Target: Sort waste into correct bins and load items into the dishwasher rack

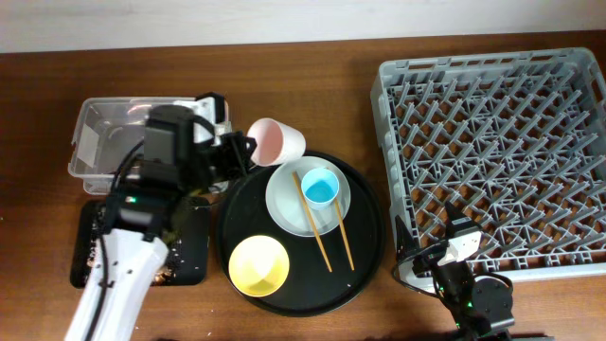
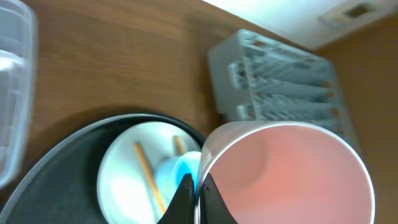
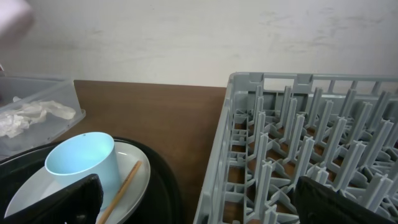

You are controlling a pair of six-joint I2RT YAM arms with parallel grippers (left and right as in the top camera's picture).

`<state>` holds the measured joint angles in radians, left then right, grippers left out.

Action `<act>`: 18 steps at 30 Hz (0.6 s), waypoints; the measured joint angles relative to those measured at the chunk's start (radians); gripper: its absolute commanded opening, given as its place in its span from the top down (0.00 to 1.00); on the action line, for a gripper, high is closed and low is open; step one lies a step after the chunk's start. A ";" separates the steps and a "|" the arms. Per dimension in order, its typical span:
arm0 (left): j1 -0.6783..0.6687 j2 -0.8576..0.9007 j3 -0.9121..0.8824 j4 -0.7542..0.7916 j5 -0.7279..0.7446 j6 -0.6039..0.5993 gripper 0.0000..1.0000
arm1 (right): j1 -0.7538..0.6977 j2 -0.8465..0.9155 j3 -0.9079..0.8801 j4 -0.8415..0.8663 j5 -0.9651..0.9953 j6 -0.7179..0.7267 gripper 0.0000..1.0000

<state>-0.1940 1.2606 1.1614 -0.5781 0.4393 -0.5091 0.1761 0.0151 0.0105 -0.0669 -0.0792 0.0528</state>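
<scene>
The left arm (image 1: 118,275) has a long white lower link under bulky black joint housings, with thin black cables looping along its side and a small green light on the casing. Its end effector (image 1: 239,152) is black, with slim tapered fingers (image 2: 184,198). The right arm (image 1: 473,305) is black too, with a white block near the wrist and a green light. Its end effector (image 3: 202,199) has broad dark fingers (image 3: 62,202).
</scene>
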 measured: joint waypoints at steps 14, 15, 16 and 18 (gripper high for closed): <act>0.240 0.006 0.000 0.018 0.539 0.051 1.00 | 0.000 0.005 0.002 0.154 -0.198 0.057 0.01; 0.240 0.011 0.000 0.019 0.554 0.053 1.00 | 0.000 0.006 0.009 0.139 -0.212 0.088 0.01; 0.240 0.017 0.000 0.020 0.569 0.055 1.00 | 0.000 0.006 0.021 0.110 -0.224 0.122 0.01; 0.240 0.029 0.000 0.022 0.596 0.057 1.00 | 0.000 0.013 0.064 0.025 -0.240 0.173 0.01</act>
<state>0.0456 1.2892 1.1614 -0.5564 1.0355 -0.4522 0.1761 0.0277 0.0746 -0.0422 -0.3187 0.2256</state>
